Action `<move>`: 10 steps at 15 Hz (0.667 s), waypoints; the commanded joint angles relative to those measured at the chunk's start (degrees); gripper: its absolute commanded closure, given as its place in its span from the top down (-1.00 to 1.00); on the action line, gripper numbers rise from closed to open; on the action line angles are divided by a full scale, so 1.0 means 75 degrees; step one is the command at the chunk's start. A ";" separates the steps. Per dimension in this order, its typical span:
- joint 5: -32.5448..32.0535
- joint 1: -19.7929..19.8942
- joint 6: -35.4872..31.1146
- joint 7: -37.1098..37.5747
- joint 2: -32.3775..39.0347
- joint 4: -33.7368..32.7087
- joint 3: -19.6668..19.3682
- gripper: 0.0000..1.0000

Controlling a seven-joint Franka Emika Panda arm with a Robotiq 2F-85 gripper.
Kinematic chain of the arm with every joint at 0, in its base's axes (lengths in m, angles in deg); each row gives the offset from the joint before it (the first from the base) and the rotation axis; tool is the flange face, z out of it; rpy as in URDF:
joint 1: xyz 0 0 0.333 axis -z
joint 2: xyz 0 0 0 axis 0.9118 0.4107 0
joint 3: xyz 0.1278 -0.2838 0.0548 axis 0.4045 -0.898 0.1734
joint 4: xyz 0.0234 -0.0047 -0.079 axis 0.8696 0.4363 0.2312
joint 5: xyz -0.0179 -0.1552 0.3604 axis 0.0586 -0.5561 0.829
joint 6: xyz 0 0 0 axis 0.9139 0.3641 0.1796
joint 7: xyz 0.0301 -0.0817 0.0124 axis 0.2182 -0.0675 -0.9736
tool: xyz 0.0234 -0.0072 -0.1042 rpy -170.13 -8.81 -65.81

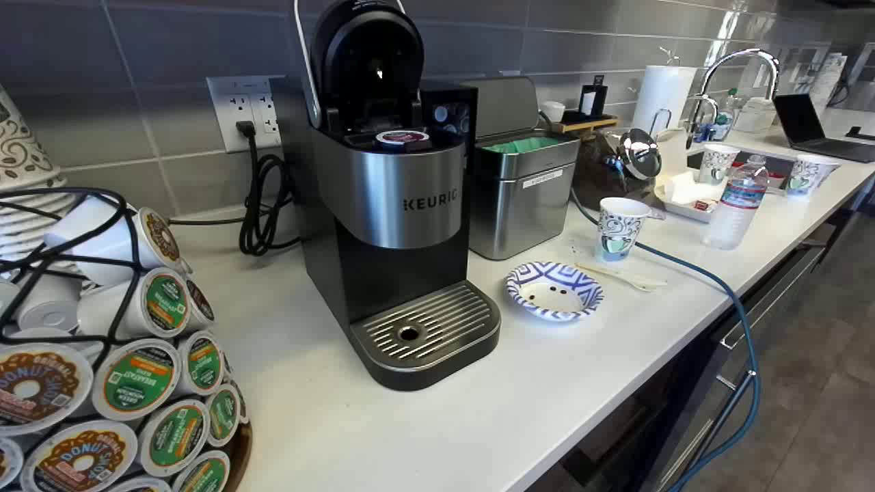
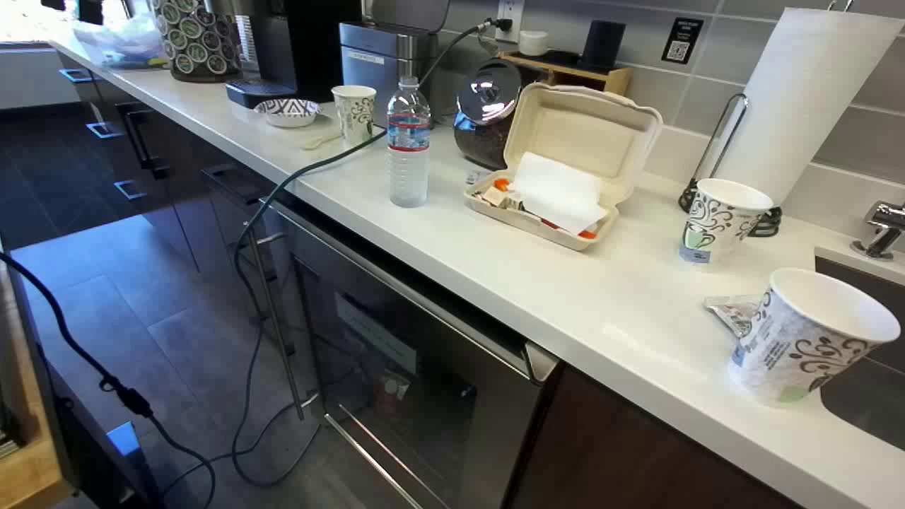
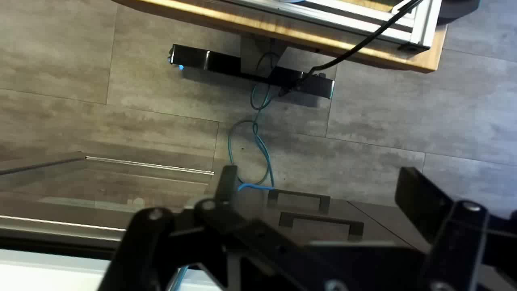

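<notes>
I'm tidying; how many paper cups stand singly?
3: a white printed paper cup by the round blue-patterned bowl, another cup by the white paper roll, a third cup by the dark sink. Others may be hidden.

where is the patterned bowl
In an exterior view, the bowl sits on the counter just right of the coffee maker, left of the nearest paper cup.

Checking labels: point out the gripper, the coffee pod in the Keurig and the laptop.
Gripper [image 3: 317, 180]: wrist view, midway between its open fingertips.
Coffee pod [image 1: 402, 137]: in an exterior view, lid.
Laptop [image 1: 801, 120]: in an exterior view, screen.
</notes>
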State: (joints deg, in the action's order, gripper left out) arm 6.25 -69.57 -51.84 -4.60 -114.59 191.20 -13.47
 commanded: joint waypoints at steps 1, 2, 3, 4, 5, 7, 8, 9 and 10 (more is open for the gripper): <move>0.0000 -0.0003 0.0010 0.0004 0.0004 -0.0010 -0.0001 1.00; 0.0000 -0.0003 0.0010 0.0004 0.0004 -0.0010 -0.0001 1.00; 0.0000 -0.0003 0.0010 0.0004 0.0004 -0.0010 -0.0001 1.00; 0.0000 -0.0003 0.0010 0.0004 0.0004 -0.0010 -0.0001 1.00; 0.0000 -0.0003 0.0010 0.0004 0.0004 -0.0010 -0.0001 1.00; 0.0346 0.0263 -0.0845 0.0481 0.0153 0.0114 -0.0229 1.00; 0.0356 0.0420 -0.1277 0.0556 0.0390 0.0127 -0.0370 1.00; 0.0376 0.0558 -0.1735 0.0620 0.0540 0.0199 -0.0504 1.00; 0.0367 0.0714 -0.2246 0.0686 0.0692 0.0275 -0.0632 1.00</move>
State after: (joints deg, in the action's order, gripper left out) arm 7.75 -67.20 -60.41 -1.06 -113.08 191.73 -15.68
